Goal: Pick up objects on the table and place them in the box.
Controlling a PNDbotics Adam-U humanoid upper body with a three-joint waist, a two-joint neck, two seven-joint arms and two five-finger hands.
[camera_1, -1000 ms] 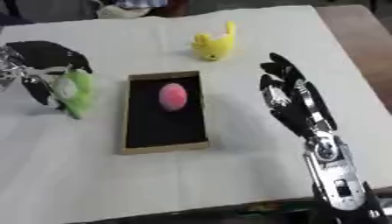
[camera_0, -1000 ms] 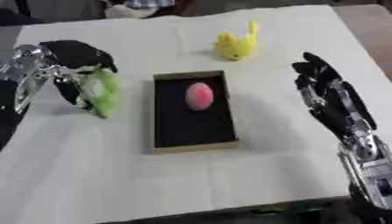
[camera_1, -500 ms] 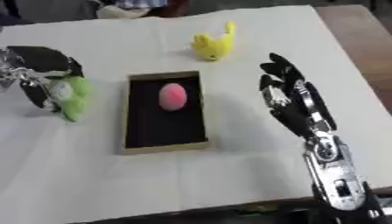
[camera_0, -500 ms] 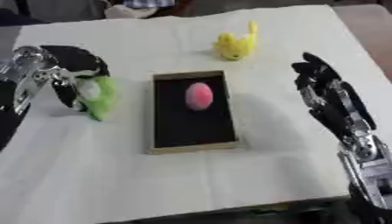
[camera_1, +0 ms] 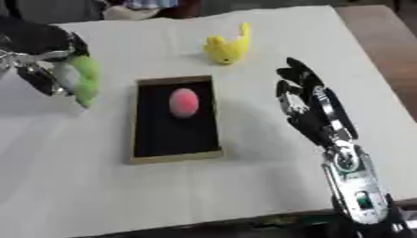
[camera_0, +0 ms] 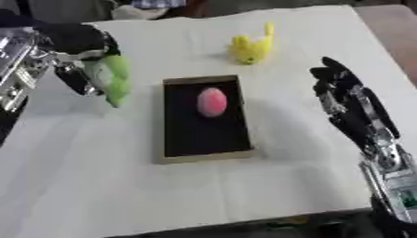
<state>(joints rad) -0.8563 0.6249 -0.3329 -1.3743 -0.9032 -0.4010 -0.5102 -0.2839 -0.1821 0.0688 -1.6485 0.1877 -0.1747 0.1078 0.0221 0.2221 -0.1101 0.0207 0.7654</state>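
Overhead, a white cloth [camera_0: 244, 186] covers the table, and a shallow box [camera_0: 207, 157] with tan walls and a black floor sits near the middle, long side running from 12 to 6 o'clock. Inside it, toward the 12 o'clock end, lies a pink ball [camera_0: 211, 102], rounded and slightly oval, clear of the box walls. At about 1 o'clock from the box, well apart from it, a yellow toy [camera_0: 251, 46] rests on the cloth; it looks like a small duck or chick with one thin part sticking up, though its details are too soft to make out. At 9 to 10 o'clock from the box, the left hand [camera_0: 75, 45] has its dark fingers curled round the upper part of a green toy [camera_0: 112, 79], a pale green, elongated, lumpy thing whose lower end hangs down toward the cloth; whether that end touches the cloth cannot be told. The green toy is near the box's left wall but outside it. Nothing lies between the green toy and the box. At 3 o'clock from the box, the right hand [camera_1: 306, 104] stands above the cloth with fingers straight and spread apart, pointing toward 12 o'clock, holding nothing; its silver and black forearm runs down to the lower right corner. Dark shapes at the far edge are too blurred to identify.
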